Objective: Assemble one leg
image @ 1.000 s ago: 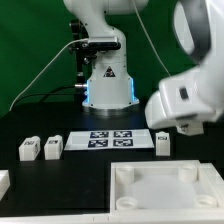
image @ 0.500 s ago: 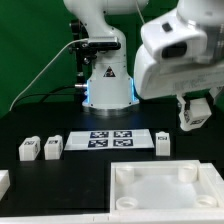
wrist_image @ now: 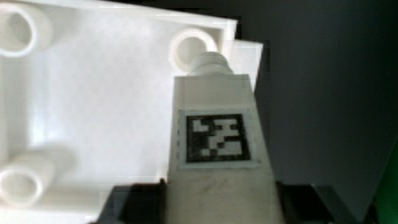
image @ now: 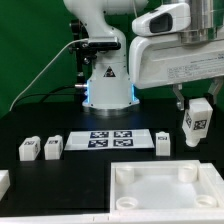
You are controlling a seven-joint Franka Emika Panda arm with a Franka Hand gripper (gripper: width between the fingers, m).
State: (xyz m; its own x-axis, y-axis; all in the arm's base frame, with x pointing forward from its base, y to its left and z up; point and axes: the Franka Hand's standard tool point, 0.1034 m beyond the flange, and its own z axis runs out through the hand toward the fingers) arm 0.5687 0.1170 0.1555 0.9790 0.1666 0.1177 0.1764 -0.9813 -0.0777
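Leg [image: 197, 122] hangs upright in the fingers [wrist_image: 139, 200], arm [image: 175, 55] higher than before.

**Hidden or cut off**

In the exterior view the gripper [image: 197, 104] covers the leg [image: 197, 126] at its top; the arm [image: 175, 55] runs off the top and right edges; the tabletop [image: 160, 200] is cut by the bottom edge; a white part [image: 3, 183] at the exterior view's left is mostly out of frame; in the wrist view the tag [wrist_image: 217, 137] is clear.

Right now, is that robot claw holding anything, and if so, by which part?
Yes. The gripper holds the leg by its upper end, and the rest of the leg hangs free below the fingers.
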